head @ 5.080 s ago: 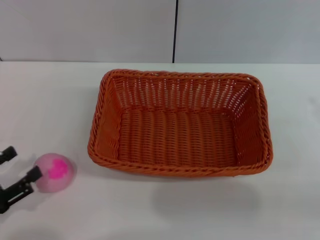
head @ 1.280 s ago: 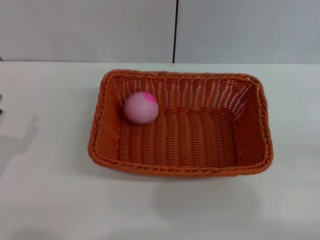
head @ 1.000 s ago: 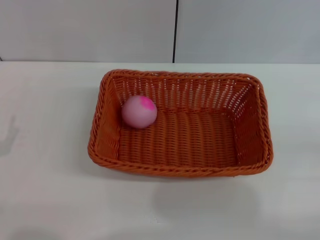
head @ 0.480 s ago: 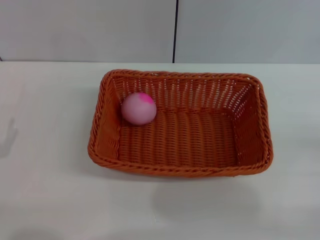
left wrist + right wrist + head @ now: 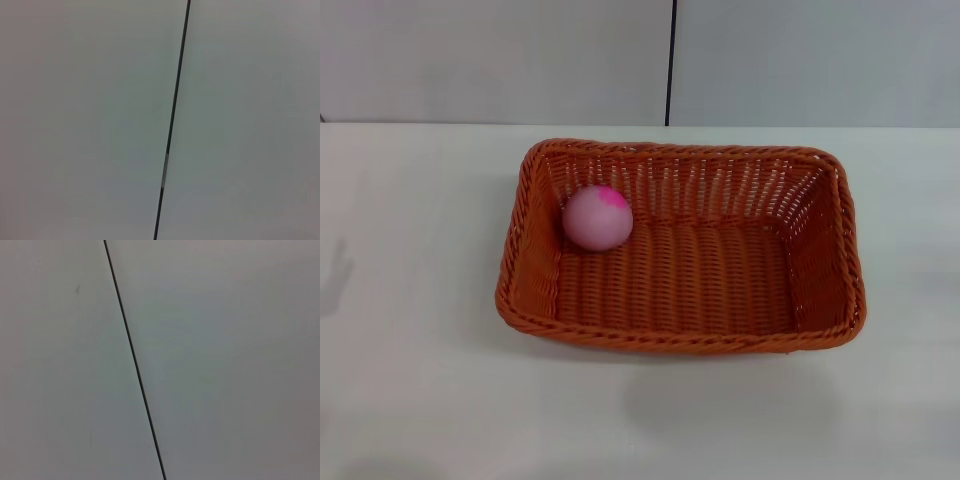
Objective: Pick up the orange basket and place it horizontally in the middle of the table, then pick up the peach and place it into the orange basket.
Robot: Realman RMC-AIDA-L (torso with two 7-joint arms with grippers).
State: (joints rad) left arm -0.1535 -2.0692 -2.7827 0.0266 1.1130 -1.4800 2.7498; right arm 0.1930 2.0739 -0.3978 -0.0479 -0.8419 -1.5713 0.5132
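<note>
The orange basket point(image 5: 680, 335) lies lengthwise across the middle of the white table point(image 5: 410, 400) in the head view, its open side up. Inside it, in the far left corner, rests the peach point(image 5: 598, 216), pale pink with a magenta blotch on top, touching the woven floor and close to the left wall. Neither gripper shows in any view. Both wrist views hold only a plain grey wall.
A grey wall panel with a dark vertical seam point(image 5: 670, 60) stands behind the table; the same seam crosses the left wrist view point(image 5: 172, 120) and the right wrist view point(image 5: 135, 360). A faint shadow point(image 5: 335, 275) lies at the table's left edge.
Five seconds ago the peach lay on the table at the left beside my left gripper. It now sits in the basket, having settled slightly over the last second. The left arm has left the view.
</note>
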